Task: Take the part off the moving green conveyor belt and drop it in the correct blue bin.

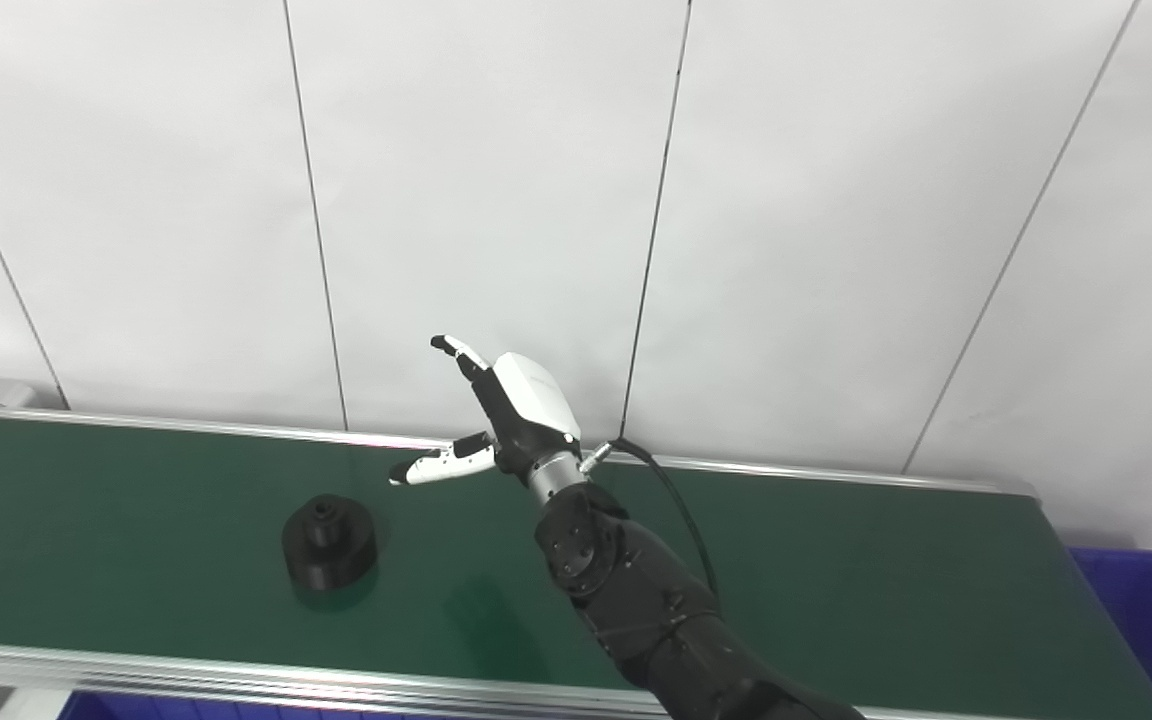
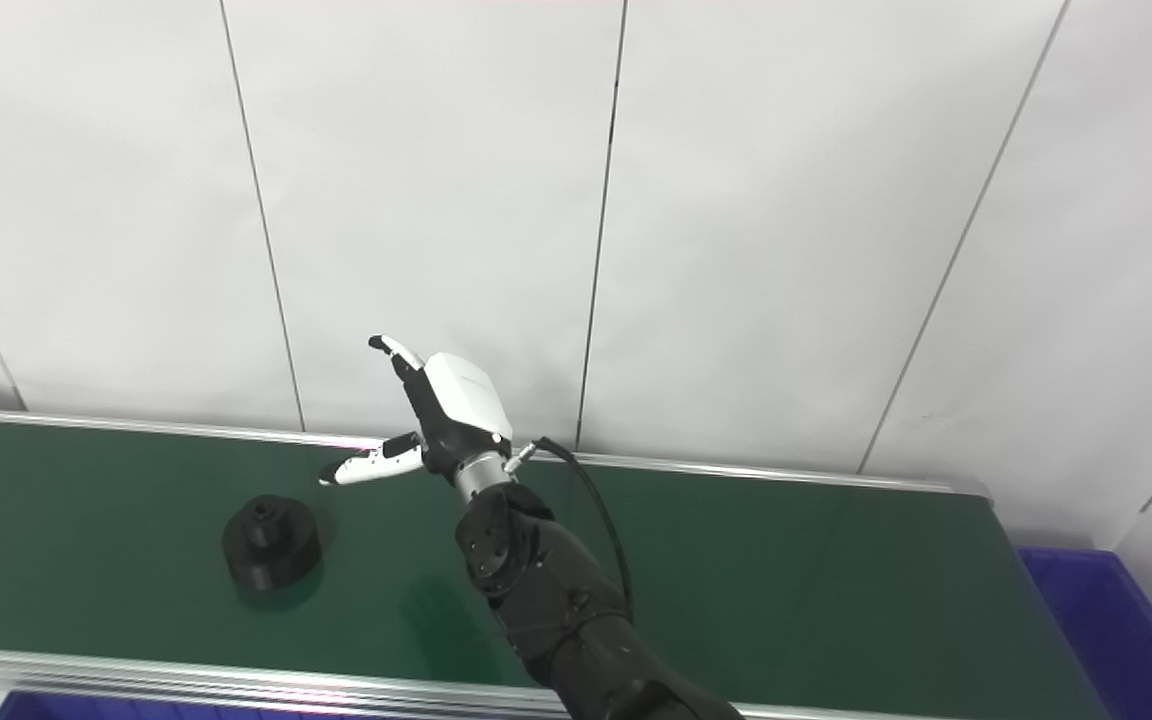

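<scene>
Sitting on the belt (image 1: 836,580) toward its left end, the black part (image 1: 329,540) has bare green all round. The right hand (image 1: 496,415) hangs above mid-belt near the far rail, just right of the part, fingers spread, holding nothing. A blue bin (image 1: 1151,610) sits off the right end.

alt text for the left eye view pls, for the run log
The right hand hangs open above the green conveyor belt, fingers spread, holding nothing. A round black part sits on the belt to its left, untouched. A blue bin shows at the belt's right end.
</scene>
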Robot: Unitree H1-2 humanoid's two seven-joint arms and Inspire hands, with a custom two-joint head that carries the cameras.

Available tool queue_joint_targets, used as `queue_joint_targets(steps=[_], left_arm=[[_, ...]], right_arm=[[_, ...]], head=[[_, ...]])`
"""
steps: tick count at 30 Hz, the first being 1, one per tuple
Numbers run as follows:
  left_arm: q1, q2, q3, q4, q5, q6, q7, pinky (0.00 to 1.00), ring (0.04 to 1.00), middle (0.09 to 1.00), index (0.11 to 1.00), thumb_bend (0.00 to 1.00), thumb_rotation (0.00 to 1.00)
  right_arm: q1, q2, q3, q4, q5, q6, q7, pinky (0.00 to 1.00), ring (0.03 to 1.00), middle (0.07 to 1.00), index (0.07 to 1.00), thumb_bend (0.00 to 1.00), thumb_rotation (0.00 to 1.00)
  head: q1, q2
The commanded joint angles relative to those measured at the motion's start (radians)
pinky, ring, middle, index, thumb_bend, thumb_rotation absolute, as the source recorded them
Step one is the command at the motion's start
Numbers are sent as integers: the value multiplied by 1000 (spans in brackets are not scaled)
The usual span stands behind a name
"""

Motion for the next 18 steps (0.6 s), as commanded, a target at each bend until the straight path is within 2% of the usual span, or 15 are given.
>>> queue_joint_targets(steps=[1,10,18], left_arm=[[3,17,3,-35,-18,-33,-9,870,929,955,919,487,758],[22,39,16,-61,-20,-33,-18,865,923,950,915,492,755],[52,50,28,-98,-21,-33,-20,859,921,942,908,485,752]], right_arm=[[-68,21,9,14,6,-43,-42,837,909,921,927,1000,365],[-70,47,32,123,22,-28,-76,839,900,914,920,1000,395],[-69,62,57,166,30,11,-46,881,925,931,933,1000,415]], head=[[0,2],[-2,9],[9,27]])
